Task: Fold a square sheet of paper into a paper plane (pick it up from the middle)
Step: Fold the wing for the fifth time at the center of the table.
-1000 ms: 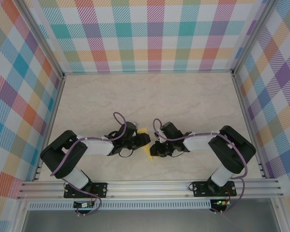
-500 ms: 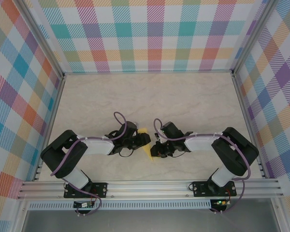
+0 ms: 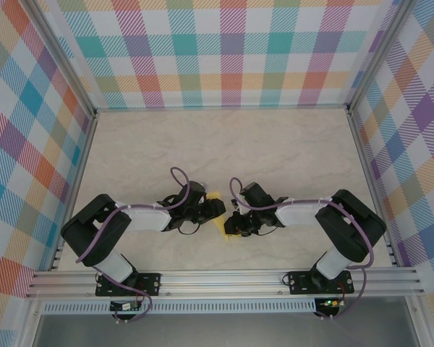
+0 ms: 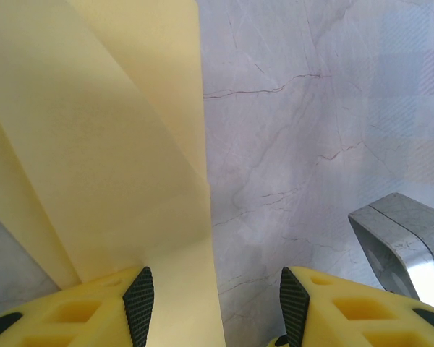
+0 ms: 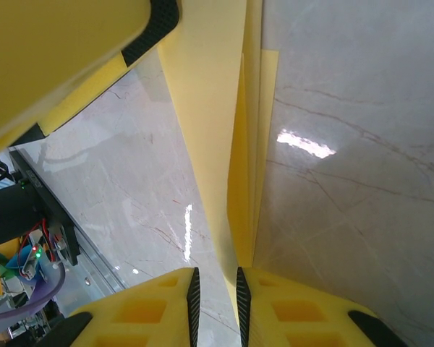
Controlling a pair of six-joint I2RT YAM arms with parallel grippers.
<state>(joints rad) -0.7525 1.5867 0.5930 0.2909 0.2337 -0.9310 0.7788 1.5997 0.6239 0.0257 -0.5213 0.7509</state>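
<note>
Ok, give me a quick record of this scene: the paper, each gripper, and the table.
paper: yellow, folded into layers, between the two grippers
left gripper: open, jaws wide apart, paper lying against one finger
right gripper: jaws close together around the paper's folded edge; cannot tell if it is clamped
table: pale, marble-patterned

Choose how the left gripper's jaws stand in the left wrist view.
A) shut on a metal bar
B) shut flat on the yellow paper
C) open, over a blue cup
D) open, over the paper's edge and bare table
D: the left gripper shows a wide gap between its fingers, and in that gap lie the edge of the yellow paper and the bare table.
</note>
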